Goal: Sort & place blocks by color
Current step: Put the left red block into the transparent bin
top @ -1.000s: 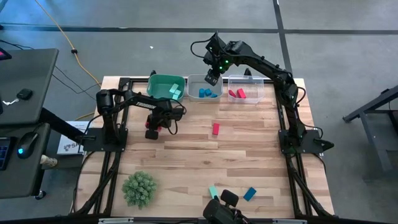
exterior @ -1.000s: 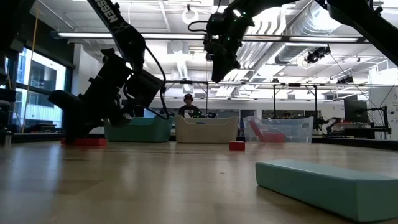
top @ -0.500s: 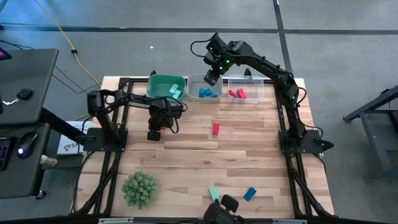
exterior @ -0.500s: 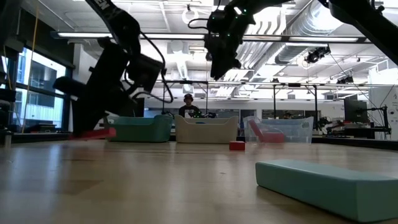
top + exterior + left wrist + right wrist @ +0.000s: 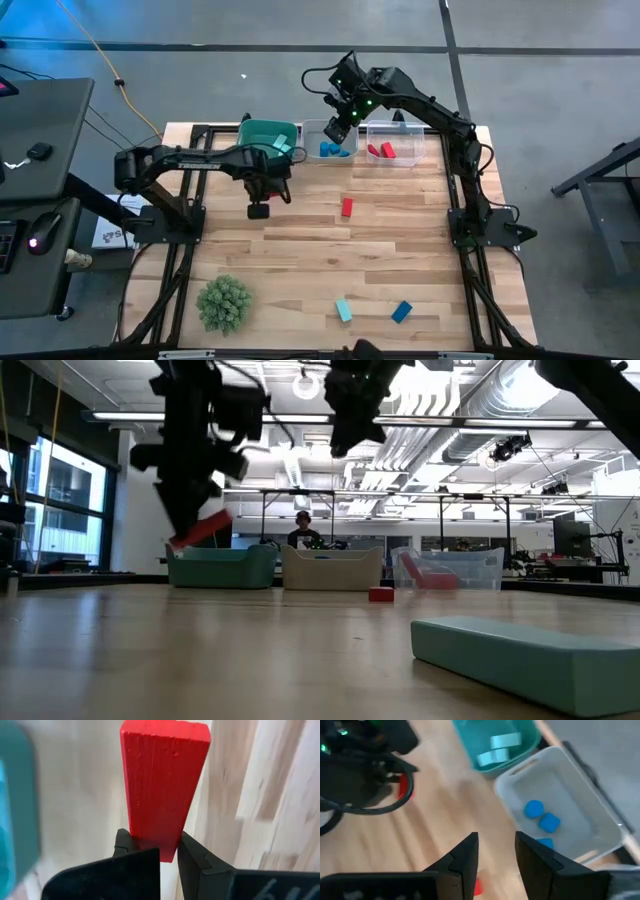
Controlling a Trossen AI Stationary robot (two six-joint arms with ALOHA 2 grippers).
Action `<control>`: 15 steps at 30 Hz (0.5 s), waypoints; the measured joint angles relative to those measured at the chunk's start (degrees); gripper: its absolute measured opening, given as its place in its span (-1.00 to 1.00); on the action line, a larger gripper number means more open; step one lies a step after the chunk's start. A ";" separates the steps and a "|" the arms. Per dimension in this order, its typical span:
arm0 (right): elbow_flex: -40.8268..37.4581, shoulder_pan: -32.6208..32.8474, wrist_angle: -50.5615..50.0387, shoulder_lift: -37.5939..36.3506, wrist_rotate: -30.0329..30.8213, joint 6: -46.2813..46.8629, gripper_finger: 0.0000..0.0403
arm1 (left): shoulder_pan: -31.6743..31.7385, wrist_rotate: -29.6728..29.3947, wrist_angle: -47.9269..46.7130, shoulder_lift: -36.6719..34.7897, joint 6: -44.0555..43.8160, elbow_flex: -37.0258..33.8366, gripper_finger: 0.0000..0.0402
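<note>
My left gripper (image 5: 259, 208) hangs over the table's middle left, in front of the green bin (image 5: 262, 139), shut on a red bar (image 5: 203, 529) that shows in the upper middle of the left wrist view (image 5: 162, 780). My right gripper (image 5: 340, 124) hovers open and high over the middle bin (image 5: 312, 148), which holds blue blocks (image 5: 543, 818). Teal blocks (image 5: 499, 747) lie in the green bin and red blocks (image 5: 381, 151) in the right bin. Flat on the table lie a red block (image 5: 347, 207), a teal block (image 5: 343, 310) and a blue block (image 5: 401, 312). My left gripper pinches the red bar between its two fingers (image 5: 192, 857) at one end (image 5: 156, 846). The fingers come down from above, and the bar runs on past their tips. It is lifted clear of the table and tilted, one end higher than the other (image 5: 225, 518).
A green spiky ball (image 5: 224, 303) sits near the table's near left corner. The three bins stand in a row along the far edge. Bare wood lies between the loose blocks. A person (image 5: 302, 532) shows in the room beyond the table.
My left gripper has risen with the red bar and shifted a little toward the table's right. The bar lay on the table a second ago; now it is lifted clear and tilted. My right gripper has risen slightly over the bins.
</note>
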 joint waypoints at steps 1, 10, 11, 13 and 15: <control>0.02 0.41 -0.44 -0.30 -0.43 0.64 -0.41 | -0.27 -0.03 0.81 -0.58 -0.25 0.70 -1.00; 0.06 6.70 -2.23 -2.74 -0.64 5.97 -0.41 | -2.20 -0.42 7.41 -4.32 -0.88 4.34 -1.00; 0.06 7.53 -2.91 -2.80 -0.51 6.56 -0.41 | -2.33 -0.57 7.85 -4.50 -0.89 4.69 -1.00; 0.06 9.28 -4.52 -2.86 -0.46 7.81 -0.41 | -2.88 -1.39 7.97 -4.68 -0.89 5.55 -1.00; 0.06 11.03 -6.38 -2.87 -0.43 8.99 -0.41 | -3.50 -2.24 8.36 -4.68 -0.76 6.38 -1.00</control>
